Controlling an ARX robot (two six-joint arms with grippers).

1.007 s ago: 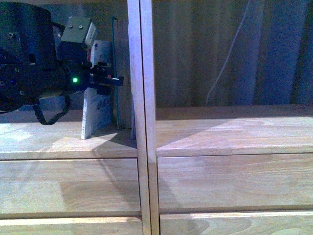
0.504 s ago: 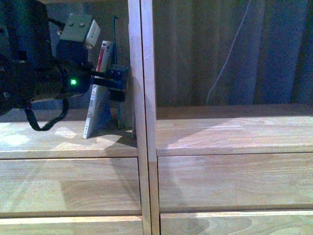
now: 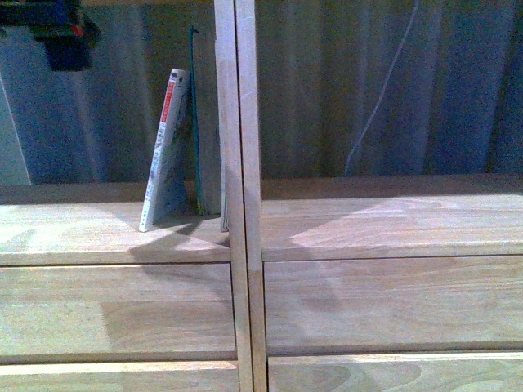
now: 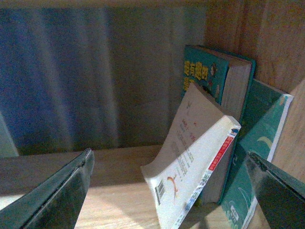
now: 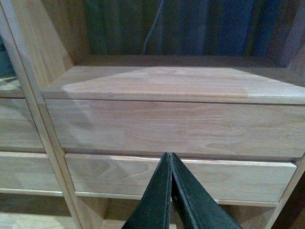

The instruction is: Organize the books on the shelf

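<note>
Right now my left gripper (image 4: pixel 167 191) is spread wide and empty, its two dark fingers (image 4: pixel 57 191) framing the corner of the compartment without touching anything. Between them, toward twelve o'clock, the white paperback (image 4: pixel 198 169) leans with its top edge resting against the teal book (image 4: pixel 221 90), which stands upright against the wooden divider (image 3: pixel 237 163) of the shelf (image 3: pixel 114 233). I judge the paperback tilts because its foot sits out from the teal book, so that neighbour alone keeps it from toppling. A second, thinner green-covered book (image 4: pixel 259 143) sits at about three o'clock, tight to the divider. In the front view both books sit at roughly ten o'clock, in the left compartment. My right gripper (image 5: pixel 170 200) is pinched together on nothing, well apart from them, pointing at the drawer fronts (image 5: pixel 181 176).
</note>
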